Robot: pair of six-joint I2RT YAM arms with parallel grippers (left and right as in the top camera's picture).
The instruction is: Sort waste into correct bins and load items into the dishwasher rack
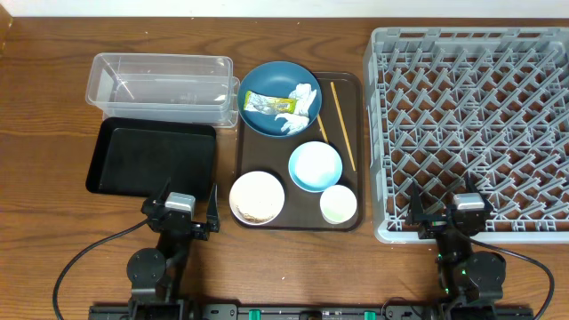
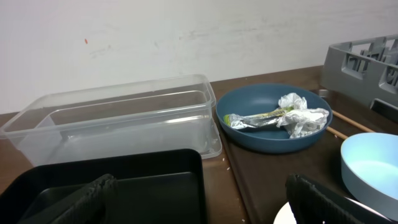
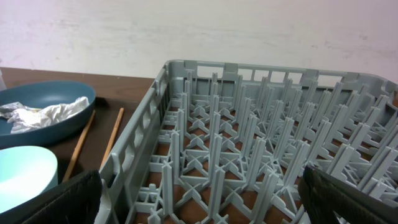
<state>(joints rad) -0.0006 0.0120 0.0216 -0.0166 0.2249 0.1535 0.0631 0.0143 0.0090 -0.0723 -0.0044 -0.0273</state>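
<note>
On wood table [image 1: 53, 107], pale wall [image 2: 186, 31] behind — left gripper [image 2: 199, 186], right gripper [image 3: 199, 186] both apart

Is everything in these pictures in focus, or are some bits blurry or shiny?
Overhead: evenly lit and sharp, with light glints on the clear box. Left wrist: the blue plate is crisp, the left gripper's fingers are dark blurs. Right wrist: the rack is sharp, the right gripper's fingers blurred.

The wrapper [image 1: 267, 105] and tissue [image 1: 300, 98] lie on the blue plate [image 1: 276, 78], on the brown tray [image 1: 347, 100] beside the rack [image 1: 471, 116].
</note>
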